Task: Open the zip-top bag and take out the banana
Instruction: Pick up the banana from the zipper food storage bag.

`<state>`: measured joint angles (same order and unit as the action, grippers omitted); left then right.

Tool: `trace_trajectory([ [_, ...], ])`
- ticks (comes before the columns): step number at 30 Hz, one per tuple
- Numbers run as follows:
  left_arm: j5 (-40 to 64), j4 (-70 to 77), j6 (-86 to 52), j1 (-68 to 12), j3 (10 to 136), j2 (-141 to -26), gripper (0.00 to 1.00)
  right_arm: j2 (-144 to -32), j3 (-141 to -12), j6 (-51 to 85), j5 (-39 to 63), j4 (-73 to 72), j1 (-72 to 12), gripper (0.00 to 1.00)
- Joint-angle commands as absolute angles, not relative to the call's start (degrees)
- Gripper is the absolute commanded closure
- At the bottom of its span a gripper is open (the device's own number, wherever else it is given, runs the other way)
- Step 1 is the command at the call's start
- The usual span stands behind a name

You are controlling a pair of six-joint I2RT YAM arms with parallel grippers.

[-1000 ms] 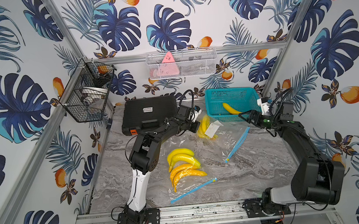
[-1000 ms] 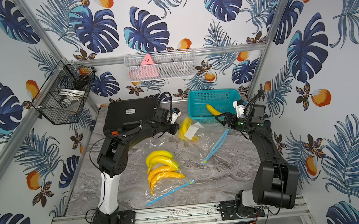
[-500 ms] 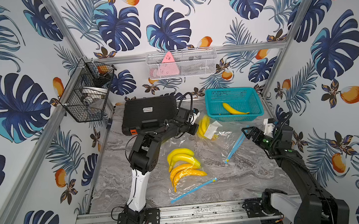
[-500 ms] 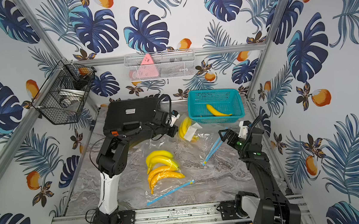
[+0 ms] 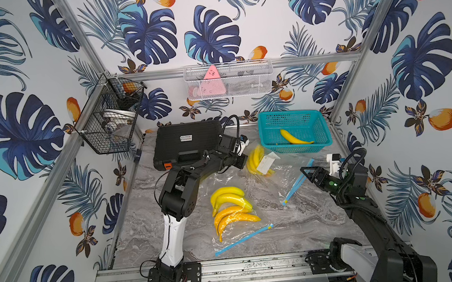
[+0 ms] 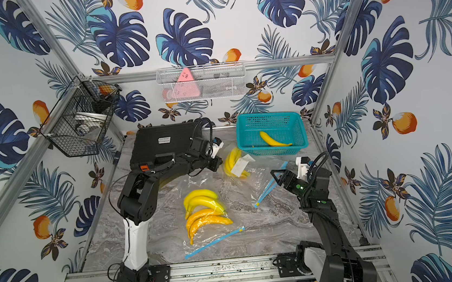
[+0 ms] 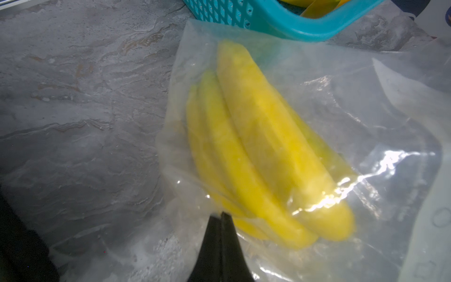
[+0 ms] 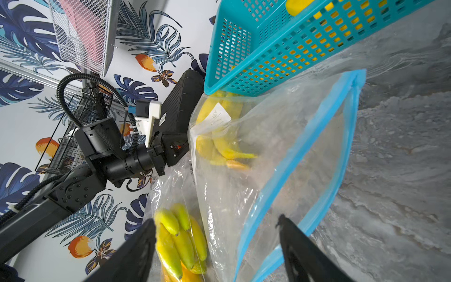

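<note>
Left gripper (image 7: 220, 214) is clamped shut on the closed end of the zip-top bag (image 5: 282, 178), apparently anchoring it. Right gripper (image 8: 217, 227), jaws apart and empty, sits at the parted blue zip (image 5: 294, 189). The banana bunch (image 5: 257, 159) lies deep inside that bag. The teal basket (image 5: 302, 148) holds one banana (image 5: 294, 140); a second bag (image 5: 240, 237) holds more

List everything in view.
Teal basket: one, teal, back right.
Loose banana: one, yellow, in teal basket.
Far bag: one, clear, blue zip, beside teal basket.
Near bag: one, clear, blue zip, front centre.
Far bunch: one, yellow, inside far bag.
Near bunches: two, yellow and orange, inside near bag.
Case: one, black, back left.
Wire basket: one, black, left wall.
Wire shelf: one, white, back wall.
Triangle: one, pink, in wire shelf.
Table: one, grey marble, underneath.
Left tool: one, black, shut on far bag.
Right tool: one, black, open at far bag's zip.
</note>
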<state>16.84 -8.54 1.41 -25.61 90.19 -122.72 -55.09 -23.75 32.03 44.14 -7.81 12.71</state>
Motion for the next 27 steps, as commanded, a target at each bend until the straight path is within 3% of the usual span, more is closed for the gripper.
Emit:
trace_trajectory([
  [1, 17.9, -8.6, 1.2, -25.4, 91.6, -123.4, 1.00, -55.4, -23.3, 28.2, 43.0, -6.6, 12.7, 0.40],
  [3, 18.1, -8.8, 0.8, -25.3, 92.1, -123.9, 1.00, -57.5, -24.6, 24.7, 41.9, -2.5, 12.7, 0.54],
  [7, 17.5, -10.1, 0.6, -25.2, 93.4, -124.7, 1.00, -62.1, -25.4, 25.0, 42.0, -3.9, 12.7, 0.57],
  [12, 17.7, -11.0, 0.0, -24.8, 94.5, -125.9, 1.00, -66.1, -25.7, 25.6, 44.1, -5.5, 12.7, 0.70],
  [17, 18.0, -11.1, -0.5, -24.6, 95.1, -126.7, 1.00, -66.0, -24.5, 25.9, 44.9, -7.6, 12.4, 0.72],
  [27, 18.6, -9.8, -0.8, -24.7, 94.0, -126.5, 1.00, -73.9, -33.1, 19.5, 39.2, -1.2, 2.7, 0.59],
])
